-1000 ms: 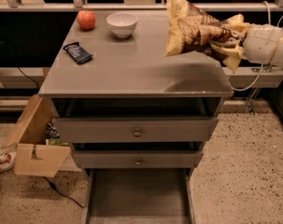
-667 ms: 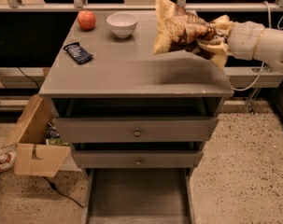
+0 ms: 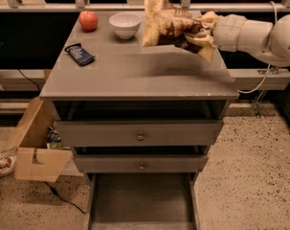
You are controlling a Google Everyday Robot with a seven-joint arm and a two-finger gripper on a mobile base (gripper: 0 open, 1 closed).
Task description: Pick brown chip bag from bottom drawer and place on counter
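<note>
Above the counter (image 3: 135, 73), the gripper (image 3: 201, 31) is releasing the brown chip bag (image 3: 166, 23), which extends to its left. Both have shifted leftward since a second ago; release has begun.

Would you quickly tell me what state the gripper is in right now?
The gripper: opening to release the brown chip bag, still in the air above the counter.

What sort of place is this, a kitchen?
Likely a lab mock-up of a kitchen: a grey drawer cabinet with an apple, white bowl and blue packet on its counter, and the gripper releasing a brown chip bag over the counter.
</note>
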